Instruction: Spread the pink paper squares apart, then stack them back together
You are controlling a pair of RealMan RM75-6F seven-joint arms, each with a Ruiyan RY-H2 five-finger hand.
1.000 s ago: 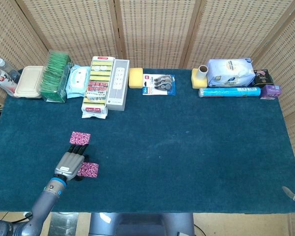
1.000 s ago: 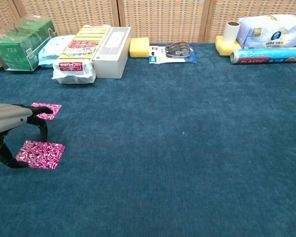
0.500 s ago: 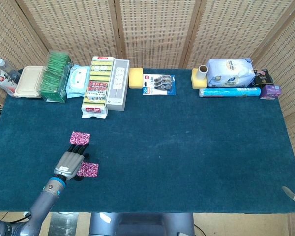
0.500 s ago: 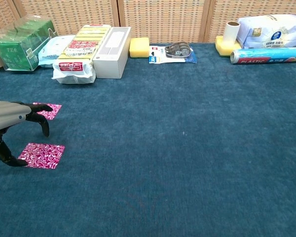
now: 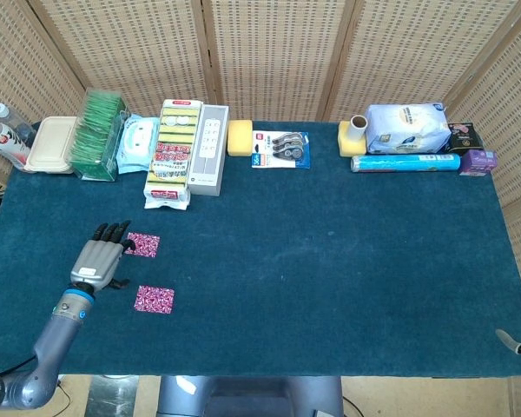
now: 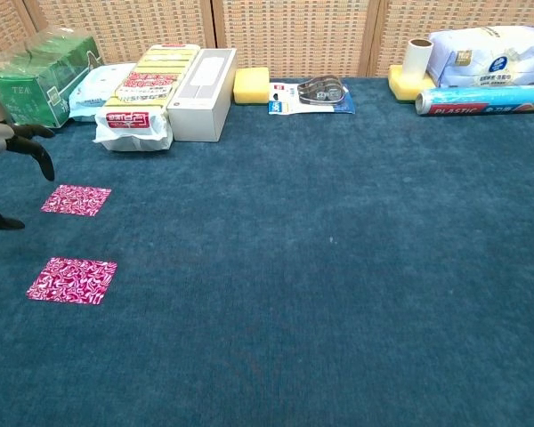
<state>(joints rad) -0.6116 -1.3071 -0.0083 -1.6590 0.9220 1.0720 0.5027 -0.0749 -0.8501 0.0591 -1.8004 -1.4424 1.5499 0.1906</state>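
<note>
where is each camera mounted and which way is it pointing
Head view: sits high above the near edge and looks steeply down on the whole table; the left hand and its forearm show, plus a sliver of the right hand at the lower right.
Chest view: sits low at the near edge and looks across the table toward the wicker screen; only the left hand's fingers show at the left edge.
Both show the two pink paper squares and the back row of goods.

The chest view's left edge cuts off the left robot hand [image 6: 9,147] to a few dark fingers, the head view shows only a grey tip of the right robot hand [image 5: 514,341] at its lower right, and only some of the package labels are legible.
</note>
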